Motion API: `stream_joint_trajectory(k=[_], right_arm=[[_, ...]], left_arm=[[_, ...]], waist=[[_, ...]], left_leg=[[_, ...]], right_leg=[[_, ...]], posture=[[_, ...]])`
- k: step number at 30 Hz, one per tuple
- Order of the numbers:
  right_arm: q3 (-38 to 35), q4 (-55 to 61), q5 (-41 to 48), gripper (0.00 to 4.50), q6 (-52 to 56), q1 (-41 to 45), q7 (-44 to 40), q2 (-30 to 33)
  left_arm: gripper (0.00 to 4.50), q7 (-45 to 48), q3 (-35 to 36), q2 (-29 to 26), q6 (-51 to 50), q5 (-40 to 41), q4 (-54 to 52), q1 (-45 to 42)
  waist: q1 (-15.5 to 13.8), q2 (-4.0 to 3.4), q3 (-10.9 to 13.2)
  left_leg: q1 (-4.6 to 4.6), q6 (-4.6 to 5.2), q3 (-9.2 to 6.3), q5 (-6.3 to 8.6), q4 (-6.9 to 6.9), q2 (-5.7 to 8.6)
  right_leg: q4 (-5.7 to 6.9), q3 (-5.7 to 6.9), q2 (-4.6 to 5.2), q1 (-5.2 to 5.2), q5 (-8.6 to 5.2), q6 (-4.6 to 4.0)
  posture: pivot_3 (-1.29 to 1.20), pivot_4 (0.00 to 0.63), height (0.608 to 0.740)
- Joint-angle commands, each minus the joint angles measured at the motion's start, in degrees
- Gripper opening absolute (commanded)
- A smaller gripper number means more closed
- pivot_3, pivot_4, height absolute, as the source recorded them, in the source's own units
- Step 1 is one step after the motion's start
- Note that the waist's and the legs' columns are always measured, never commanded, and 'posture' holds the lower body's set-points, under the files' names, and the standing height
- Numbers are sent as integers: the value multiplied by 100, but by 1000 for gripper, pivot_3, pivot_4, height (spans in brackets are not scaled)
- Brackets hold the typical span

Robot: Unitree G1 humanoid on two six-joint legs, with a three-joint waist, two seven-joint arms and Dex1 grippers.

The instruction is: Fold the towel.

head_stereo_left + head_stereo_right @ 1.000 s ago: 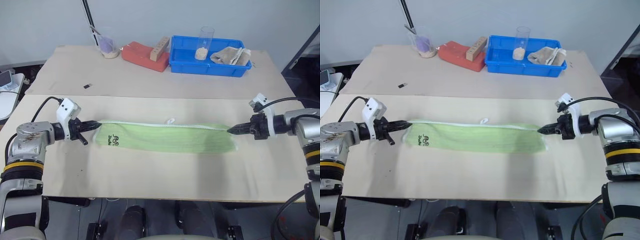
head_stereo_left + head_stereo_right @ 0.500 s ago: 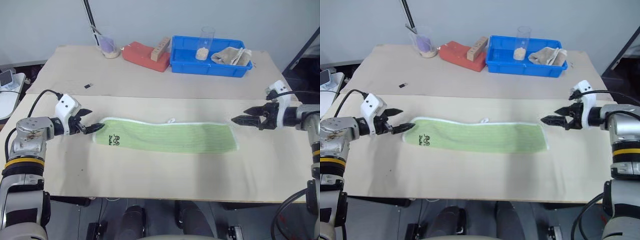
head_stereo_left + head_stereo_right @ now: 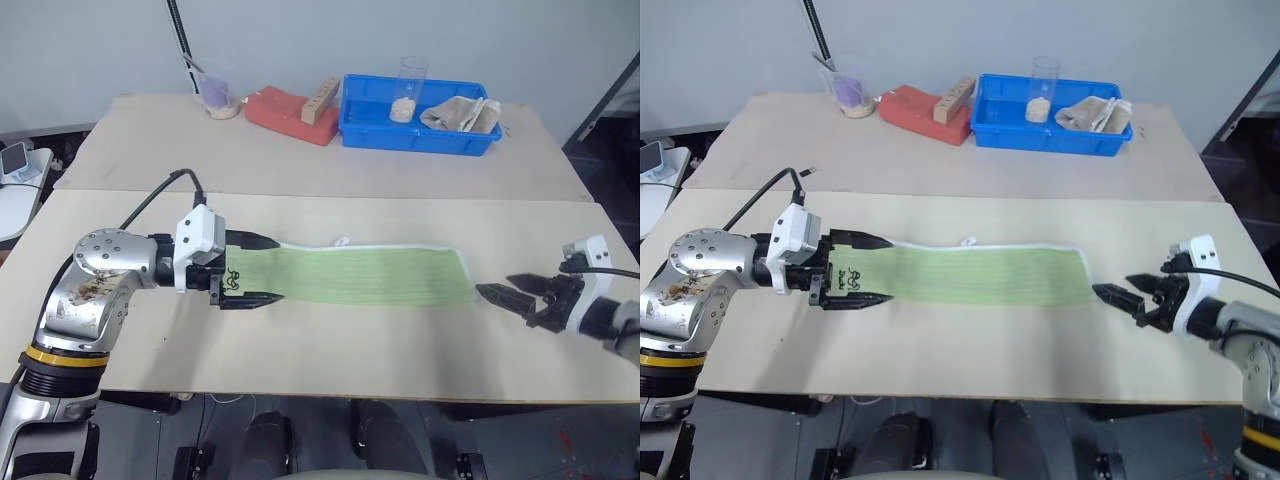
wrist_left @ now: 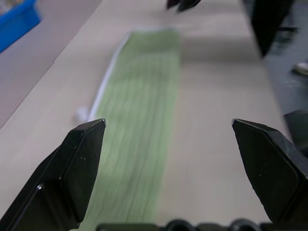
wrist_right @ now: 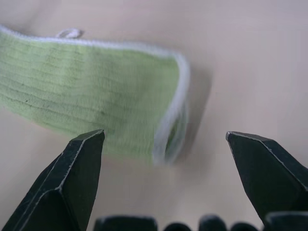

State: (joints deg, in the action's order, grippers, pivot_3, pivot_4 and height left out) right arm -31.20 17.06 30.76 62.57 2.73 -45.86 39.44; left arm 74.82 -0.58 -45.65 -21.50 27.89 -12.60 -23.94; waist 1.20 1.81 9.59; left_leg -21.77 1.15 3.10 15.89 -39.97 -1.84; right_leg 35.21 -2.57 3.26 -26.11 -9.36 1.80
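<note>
Both claws spread wide at the two ends of the towel, which lies flat in a long strip on the tabletop.

The left claw (image 3: 262, 270) sits at about 9 o'clock of the scene, its two black fingers far apart and straddling the left end of the towel (image 3: 370, 275), one finger past each long edge near the small dark printed mark (image 3: 847, 279); it holds nothing. The light green towel stretches across the near board of the tabletop (image 3: 330, 345), its white edging and a small loop (image 3: 342, 241) along the far side. At about 4 o'clock the right claw (image 3: 512, 298) points at the towel's right end, fingers parted, just beside the cloth but apart from it. Its wrist view shows that end (image 5: 168, 115) doubled over in layers.
</note>
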Motion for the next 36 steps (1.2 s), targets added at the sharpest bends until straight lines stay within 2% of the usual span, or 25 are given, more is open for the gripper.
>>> stream_joint_trajectory(k=[1, 6, 9, 15, 22, 34, 35, 36], right_arm=[[-373, 484, 316, 4473, 453, -130, 517, -211], [-553, 525, 730, 4473, 996, 132, 1234, -888], [-701, 420, 934, 3593, 1295, 403, 1597, -1206], [-681, 394, 1092, 1602, 1771, 517, 2041, -1405], [-1055, 167, 1302, 1602, 2040, 1088, 2636, -2038], [-1434, -228, 1388, 1602, 1870, 1268, 3150, -2196], [-1443, -232, 1372, 1058, 1867, 1251, 3196, -2185], [-1451, -207, 1430, 762, 1881, 1218, 3161, -2157]], left_arm=[[4500, 8, -23, 33, -138, 231, -225, -118], [4500, -16, -151, 173, -72, 197, -205, -149], [4500, -39, -182, 226, -11, 159, -188, -158], [4500, -83, -199, 246, 56, 145, -272, -58], [4500, -213, -216, 327, 19, 220, -415, 20], [4500, -260, -253, 364, 89, 163, -383, 70], [4500, -264, -255, 366, 96, 159, -384, 82], [4500, -275, -256, 368, 98, 153, -384, 92]], waist=[[17, 0, 0], [47, 0, 0], [73, 0, 0], [46, -1, -1], [86, -1, -1], [112, -2, -1], [112, -2, -1], [114, -2, -1]], left_leg=[[3, 2, -1, -2, 0, 1], [36, 5, -8, -6, 1, -3], [33, 5, -7, -6, 1, -1], [10, 5, -16, -5, 6, 3], [8, 5, -21, -6, 6, 3], [3, 5, -29, -6, 7, 3], [4, 5, -29, -6, 7, 3], [4, 5, -29, -6, 8, 3]], right_leg=[[2, -1, -1, 0, 0, -1], [4, -7, -13, 1, 3, -7], [0, -13, -13, 1, 4, -7], [-22, -14, -12, -1, 4, -7], [-18, -14, -14, -3, 4, -6], [-21, -11, -15, -3, 4, -6], [-22, -11, -15, -3, 4, -6], [-21, -12, -15, -3, 4, -6]], posture=[[0, 150, 714], [0, 150, 714], [0, 150, 714], [0, 150, 714], [0, 150, 714], [0, 150, 714], [0, 150, 714], [0, 150, 714]])
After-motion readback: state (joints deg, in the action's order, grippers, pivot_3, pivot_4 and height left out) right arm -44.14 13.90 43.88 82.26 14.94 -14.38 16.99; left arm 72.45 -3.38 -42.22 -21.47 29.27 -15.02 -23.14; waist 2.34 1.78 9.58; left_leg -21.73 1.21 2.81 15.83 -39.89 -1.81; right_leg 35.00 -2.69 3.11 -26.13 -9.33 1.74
